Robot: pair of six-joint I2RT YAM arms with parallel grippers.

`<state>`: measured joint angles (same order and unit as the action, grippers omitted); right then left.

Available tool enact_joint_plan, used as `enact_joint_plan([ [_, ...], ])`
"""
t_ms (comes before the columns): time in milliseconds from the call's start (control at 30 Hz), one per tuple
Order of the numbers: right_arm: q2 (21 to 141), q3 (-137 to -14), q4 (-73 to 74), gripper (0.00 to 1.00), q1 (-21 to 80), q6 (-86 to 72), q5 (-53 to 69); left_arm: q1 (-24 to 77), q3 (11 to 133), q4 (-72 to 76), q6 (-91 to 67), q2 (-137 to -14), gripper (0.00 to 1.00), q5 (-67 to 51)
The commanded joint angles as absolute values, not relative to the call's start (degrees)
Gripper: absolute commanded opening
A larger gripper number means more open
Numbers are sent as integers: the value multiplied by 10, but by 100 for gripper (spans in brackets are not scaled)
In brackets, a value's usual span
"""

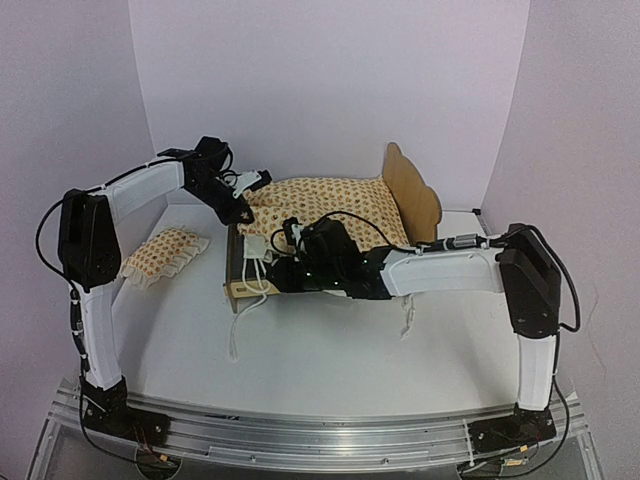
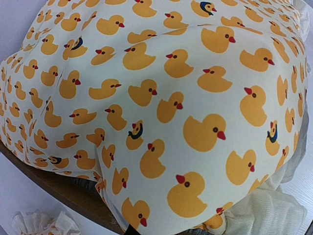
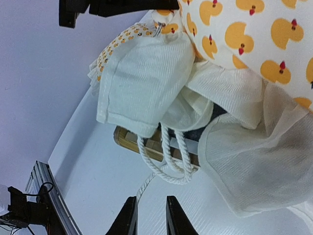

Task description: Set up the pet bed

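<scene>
While the left arm rises from its base, bends at the elbow and reaches forward and inward, the left gripper [image 1: 238, 207] sits closed against the far corner of the duck-print cushion [image 2: 161, 112]; whether any fabric is pinched in it I cannot tell. The right arm stands up from its base, folds at the elbow and lays its forearm low and level over the surface [image 1: 330, 350], pointing toward the left arm. The right gripper [image 3: 150, 220] is open by a narrow gap, with nothing between its fingers. Just ahead of that gripper is the low end of the pet bed [image 1: 412, 190], with white cloth flaps [image 3: 142, 83] hanging over it and a looped white cord [image 3: 171, 179] dangling toward the fingertips. The bed stretches back alongside the right forearm, its headboard upright at the far end and the cushion lying in the frame. A small ruffled pillow [image 1: 165, 255] lies on the surface beyond the bed's low end, apart from both grippers.
</scene>
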<state>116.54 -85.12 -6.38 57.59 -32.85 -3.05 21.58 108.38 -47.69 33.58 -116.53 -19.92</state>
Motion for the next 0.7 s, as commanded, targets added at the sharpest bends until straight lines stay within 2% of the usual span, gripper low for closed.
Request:
enact_joint_plan([
  [0, 1185, -848, -49, 22, 581, -358, -65, 206, 1118, -447, 313, -1148, 0, -203],
  [167, 1231, -908, -48, 35, 581, -370, -52, 206, 1110, -451, 314, -1144, 0, -215],
  [367, 1278, -957, -48, 34, 581, -379, -54, 206, 1100, -452, 311, -1140, 0, -220],
  [467, 1290, -969, -49, 24, 581, -386, -60, 206, 1099, -448, 311, -1140, 0, -218],
  [567, 1294, -981, -50, 5, 579, -380, -74, 206, 1099, -448, 310, -1140, 0, -220],
  [667, 1289, -989, -50, 0, 577, -365, -74, 206, 1100, -449, 311, -1139, 0, -219],
])
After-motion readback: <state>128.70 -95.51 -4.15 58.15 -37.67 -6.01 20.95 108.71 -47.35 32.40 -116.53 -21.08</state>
